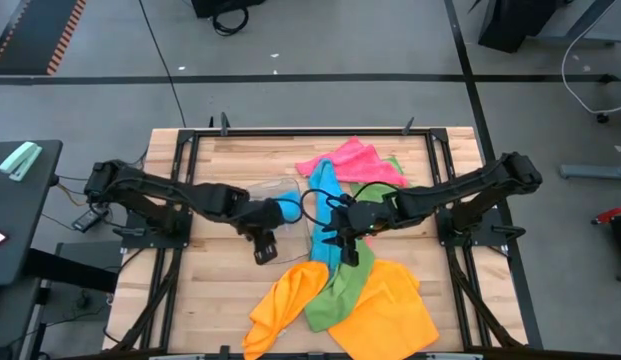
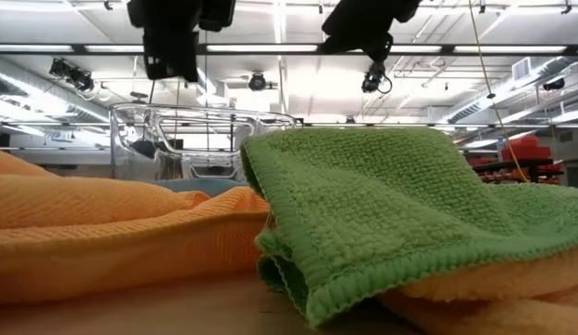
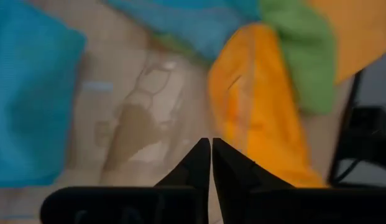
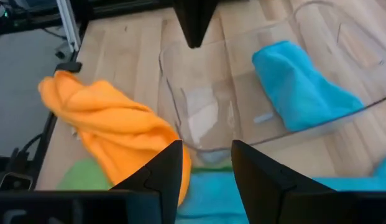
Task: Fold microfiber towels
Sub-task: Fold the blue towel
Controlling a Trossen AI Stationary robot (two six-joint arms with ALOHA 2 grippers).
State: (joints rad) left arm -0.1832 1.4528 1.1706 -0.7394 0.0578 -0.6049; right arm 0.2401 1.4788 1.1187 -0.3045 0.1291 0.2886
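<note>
Starting at your left, the left gripper hangs above the front part of the clear plastic tray, its fingers pressed together on nothing. The tray stands near the table's middle with a folded sky-blue towel inside it. Moving right, you have a second sky-blue towel running in a long strip from the pink towel at the far edge down toward the front. Your right gripper sits over that strip, fingers apart, with nothing between them. A green towel lies below it, between two orange towels: one bunched at front centre, the other spread at front right.
</note>
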